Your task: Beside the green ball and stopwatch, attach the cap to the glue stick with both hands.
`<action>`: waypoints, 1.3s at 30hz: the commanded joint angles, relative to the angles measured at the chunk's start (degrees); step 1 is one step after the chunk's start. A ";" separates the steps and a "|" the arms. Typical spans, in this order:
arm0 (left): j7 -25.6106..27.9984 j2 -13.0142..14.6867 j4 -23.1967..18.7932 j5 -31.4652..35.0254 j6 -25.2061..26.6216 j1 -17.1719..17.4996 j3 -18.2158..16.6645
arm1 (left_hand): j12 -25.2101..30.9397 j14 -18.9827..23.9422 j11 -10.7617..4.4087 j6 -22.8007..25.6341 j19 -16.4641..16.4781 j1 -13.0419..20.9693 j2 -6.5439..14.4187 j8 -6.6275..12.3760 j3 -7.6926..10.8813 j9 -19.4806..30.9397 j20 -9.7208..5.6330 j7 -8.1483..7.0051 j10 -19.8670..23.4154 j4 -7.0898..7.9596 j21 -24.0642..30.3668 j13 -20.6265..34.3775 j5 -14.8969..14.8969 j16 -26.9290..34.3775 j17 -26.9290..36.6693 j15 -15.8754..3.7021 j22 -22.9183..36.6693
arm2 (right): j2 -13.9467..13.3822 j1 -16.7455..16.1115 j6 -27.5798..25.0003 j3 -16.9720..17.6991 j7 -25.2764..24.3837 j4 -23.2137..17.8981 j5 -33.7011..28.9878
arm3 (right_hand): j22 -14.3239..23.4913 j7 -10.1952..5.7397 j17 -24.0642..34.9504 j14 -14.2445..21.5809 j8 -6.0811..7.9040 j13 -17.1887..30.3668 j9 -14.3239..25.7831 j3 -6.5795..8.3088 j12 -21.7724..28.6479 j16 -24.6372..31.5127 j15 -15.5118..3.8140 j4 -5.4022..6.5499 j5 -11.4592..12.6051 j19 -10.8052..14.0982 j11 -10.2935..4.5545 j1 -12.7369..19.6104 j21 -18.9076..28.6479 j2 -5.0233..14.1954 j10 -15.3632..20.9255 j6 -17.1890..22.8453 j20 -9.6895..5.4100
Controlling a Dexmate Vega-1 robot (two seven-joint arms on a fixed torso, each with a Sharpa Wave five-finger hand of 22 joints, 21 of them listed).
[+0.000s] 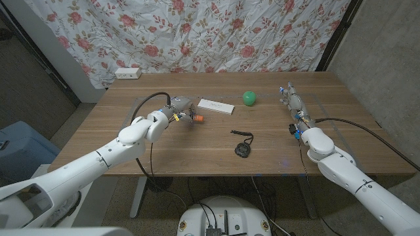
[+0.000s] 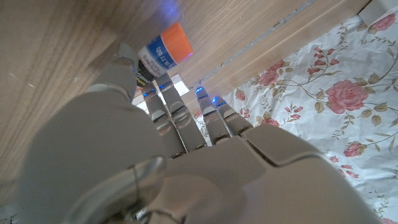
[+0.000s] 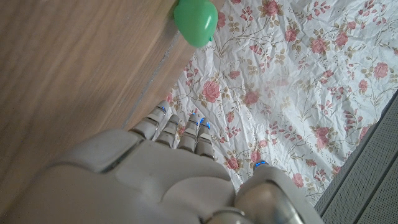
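Note:
My left hand [image 1: 176, 109] grips the glue stick [image 1: 197, 118] just above the table at left of centre, and the stick's orange end pokes out toward the middle. In the left wrist view the glue stick [image 2: 160, 52] shows a white and blue label below the orange end, with my fingers [image 2: 177, 118] curled round its dark lower part. The green ball [image 1: 249, 98] lies further back, and the black stopwatch [image 1: 242, 148] with its cord lies nearer the front. My right hand [image 1: 292, 103] stands on its edge at the right, fingers straight, holding nothing. The green ball [image 3: 196, 21] shows beyond those fingers [image 3: 177, 134].
A flat white box [image 1: 216, 106] lies between my left hand and the ball. A white power strip [image 1: 128, 73] sits at the table's back left corner. A flowered cloth [image 1: 216, 33] hangs behind the wooden table [image 1: 315, 141]. Cables trail from both wrists.

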 commanded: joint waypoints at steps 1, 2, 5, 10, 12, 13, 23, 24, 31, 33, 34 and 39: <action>0.06 -0.49 1.81 -0.27 0.03 -0.34 0.61 | 0.18 0.07 -0.01 0.00 -0.21 -2.57 1.94 0.41 0.26 0.39 -2.21 -0.21 -0.51 0.68 0.04 0.16 0.29 0.16 0.09 -6.35 0.12 | 0.68 1.03 0.05 -0.95 1.13 1.73 1.91 | -0.03 0.29 0.10 0.19 0.14 0.08 0.17 0.33 0.10 -0.06 -0.58 0.07 0.54 0.52 0.20 -0.02 -0.08 3.98 0.18 0.18 -0.32; 0.00 -0.70 1.94 -0.55 0.41 -0.26 0.52 | 0.18 0.05 -0.01 -0.08 -0.23 -2.59 1.94 0.40 0.25 0.39 -2.24 -0.25 -0.57 0.68 0.04 0.16 0.29 0.15 0.09 -6.37 0.12 | 0.67 1.00 -0.05 -0.97 1.08 1.68 1.99 | -0.03 0.30 0.10 0.18 0.16 0.08 0.17 0.35 0.11 -0.08 -0.54 0.07 0.54 0.58 0.24 -0.02 -0.08 3.98 0.17 0.22 -0.17; 0.24 -0.84 2.54 -1.68 0.14 -0.25 0.38 | 0.16 0.02 -0.01 -0.31 -0.34 -2.68 1.93 0.36 0.22 0.39 -2.18 -0.35 -0.78 0.69 0.02 0.16 0.30 0.14 0.09 -6.39 0.12 | 0.68 0.91 -0.01 -1.00 1.11 1.68 2.27 | -0.03 0.37 0.11 0.12 0.18 0.08 0.17 0.41 0.13 -0.14 -0.65 0.08 0.54 0.74 0.26 -0.05 -0.06 3.96 0.15 0.23 0.02; 0.05 -0.79 2.53 -1.71 0.63 -0.28 0.74 | 0.13 0.04 -0.01 -0.48 -0.42 -2.78 1.90 0.37 0.18 0.39 -2.14 -0.50 -1.12 0.70 0.02 0.16 0.30 0.15 0.09 -6.28 0.12 | 0.64 0.81 -0.01 -1.07 1.16 1.65 2.60 | -0.03 0.50 0.12 0.16 0.26 0.08 0.17 0.47 0.15 -0.16 -0.65 0.08 0.55 0.91 0.24 -0.07 -0.04 3.95 0.11 0.40 0.05; -0.29 -0.72 2.50 -1.60 0.78 -0.40 0.94 | 0.09 0.02 -0.01 -0.72 -0.45 -2.79 1.89 0.34 0.18 0.39 -2.14 -0.66 -1.46 0.66 0.05 0.16 0.32 0.15 0.08 -6.29 0.13 | 0.67 0.80 0.11 -1.14 1.15 1.70 2.59 | -0.02 0.52 0.12 0.19 0.29 0.08 0.17 0.50 0.18 -0.17 -0.65 0.09 0.55 0.91 0.21 -0.08 -0.06 3.95 0.14 0.47 0.07; -0.39 -0.60 2.56 -1.73 0.44 -0.51 1.03 | 0.09 0.01 -0.01 -0.84 -0.47 -2.78 1.89 0.32 0.19 0.39 -2.13 -0.70 -1.56 0.64 0.05 0.16 0.33 0.14 0.08 -6.32 0.13 | 0.69 0.79 0.13 -1.17 1.12 1.70 2.60 | -0.02 0.55 0.12 0.19 0.30 0.08 0.17 0.52 0.18 -0.18 -0.60 0.09 0.55 0.93 0.20 -0.08 -0.06 3.95 0.14 0.49 0.09; -0.91 -0.47 2.52 -1.58 0.44 -0.78 1.52 | 0.02 0.00 -0.04 -2.66 -0.73 -1.91 1.99 0.09 0.56 0.38 -1.79 -1.06 -3.24 0.20 0.07 0.18 0.48 0.15 0.07 -6.15 0.12 | 0.79 0.65 -0.06 -1.41 1.12 1.70 3.04 | -0.02 0.65 0.14 0.26 0.33 0.09 0.17 0.65 0.26 -0.22 -0.53 0.11 0.56 1.00 0.35 -0.12 -0.13 3.94 0.22 0.59 0.09; -1.04 -0.45 2.44 -1.39 0.66 -0.77 1.60 | -0.04 0.02 -0.07 -3.18 -0.84 -1.87 1.88 0.02 0.53 0.38 -1.76 -1.20 -3.85 0.18 0.07 0.18 0.47 0.17 0.09 -6.14 0.13 | 0.80 0.66 -0.11 -1.45 1.11 1.76 3.05 | -0.02 0.65 0.14 0.24 0.34 0.09 0.17 0.66 0.26 -0.23 -0.56 0.11 0.56 1.00 0.31 -0.13 -0.13 3.94 0.22 0.60 0.04; -2.48 0.18 1.48 -1.42 1.39 -0.55 1.51 | -0.13 -0.18 -0.12 -5.94 -1.88 -2.20 1.29 -0.21 0.12 0.38 -1.22 -1.10 -7.43 0.40 -0.04 0.21 0.45 0.18 0.20 -5.97 0.14 | 0.71 0.55 -0.16 -1.67 1.02 1.77 2.91 | -0.01 0.92 0.17 0.23 0.41 0.09 0.18 0.76 0.32 -0.28 -0.45 0.14 0.56 0.97 0.40 -0.19 -0.20 3.93 0.29 0.81 0.24; -2.91 0.27 1.18 -1.24 1.83 -0.52 1.49 | -0.11 -0.27 -0.12 -6.12 -1.98 -2.24 1.27 -0.21 0.09 0.38 -1.09 -1.08 -7.65 0.42 -0.05 0.22 0.45 0.16 0.21 -5.94 0.14 | 0.76 0.53 -0.09 -1.72 0.99 1.78 2.91 | -0.01 0.94 0.17 0.28 0.40 0.09 0.18 0.79 0.30 -0.28 -0.35 0.15 0.56 0.97 0.42 -0.20 -0.22 3.93 0.24 0.80 0.26; -2.89 0.42 1.17 -1.33 1.52 -0.56 1.46 | -0.10 -0.32 -0.12 -6.36 -2.02 -2.27 1.26 -0.25 0.07 0.38 -1.04 -1.13 -7.82 0.43 -0.05 0.23 0.45 0.15 0.21 -5.95 0.14 | 0.77 0.53 -0.02 -1.75 1.04 1.79 2.92 | -0.01 0.92 0.18 0.25 0.41 0.09 0.18 0.80 0.32 -0.29 -0.34 0.15 0.56 0.97 0.45 -0.21 -0.22 3.93 0.29 0.82 0.28; -3.13 0.66 0.80 -1.34 1.56 -0.53 1.27 | -0.05 -1.05 -0.10 -8.54 -2.49 -2.64 1.03 -0.42 -0.21 0.33 -0.77 -1.13 -9.74 0.54 -0.02 0.26 0.47 0.11 0.25 -5.54 0.15 | 0.71 0.39 -0.17 -1.84 0.76 1.54 2.73 | -0.01 0.94 0.19 0.32 0.41 0.10 0.18 0.85 0.34 -0.29 -0.35 0.16 0.56 0.99 0.50 -0.23 -0.24 3.92 0.30 0.86 0.31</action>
